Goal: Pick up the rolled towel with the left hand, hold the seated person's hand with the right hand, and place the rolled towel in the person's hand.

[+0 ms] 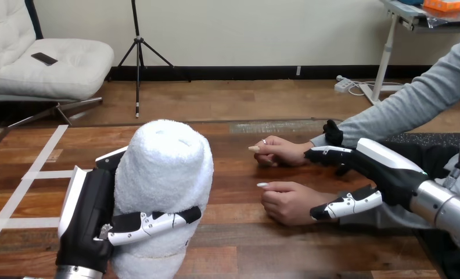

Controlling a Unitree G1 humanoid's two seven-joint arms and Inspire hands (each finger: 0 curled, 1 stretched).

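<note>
Count one rolled towel, two robot hands, two hands of the person and one table.

Find the rolled towel at the lower left of the head view. It stands upright above the table's near edge. It is white and fluffy, a thick cylinder with a rounded top end. Shallow dents show in that top.

Note that the left hand is clamped on the rolled towel. Its palm lies against the towel's left side. Its thumb wraps across the front of the lower half.

Locate the right hand at the right, above the table. It is spread, with straight fingers and a straight thumb set apart. The fingers reach to the wrist of the person's farther hand. The thumb tip lies at the wrist side of the person's nearer hand. You cannot tell whether either touches. Nothing is gripped.

Both of the person's hands rest on the table, loosely curled, well apart from the rolled towel.

Observe strips of white tape on the table's left part
</note>
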